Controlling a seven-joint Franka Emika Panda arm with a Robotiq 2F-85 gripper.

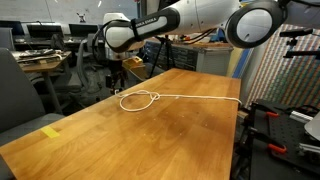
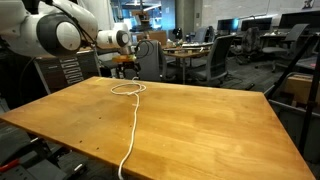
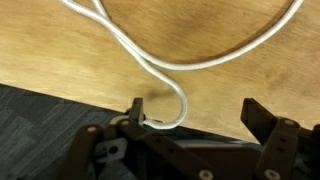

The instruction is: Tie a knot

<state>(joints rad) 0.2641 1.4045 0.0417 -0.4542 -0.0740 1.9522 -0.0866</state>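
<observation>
A white rope [image 1: 190, 98] lies on the wooden table [image 1: 150, 140]. It forms a loose loop [image 1: 140, 98] near the far edge, and its long tail runs across the table and off the edge in an exterior view [image 2: 132, 130]. My gripper [image 1: 117, 72] hovers just above the table edge beside the loop, as both exterior views show [image 2: 128, 64]. In the wrist view the gripper [image 3: 198, 118] is open. The rope's curled end [image 3: 176, 108] touches the left finger, and the loop's crossing [image 3: 130, 45] lies above it. Nothing is held between the fingers.
A yellow tape patch [image 1: 50, 131] sits near a table corner. Red clamps [image 1: 264, 113] stand at the table's side. Office chairs [image 2: 150, 58] and desks [image 2: 200, 55] stand behind the table. Dark carpet [image 3: 40, 125] lies beyond the table edge.
</observation>
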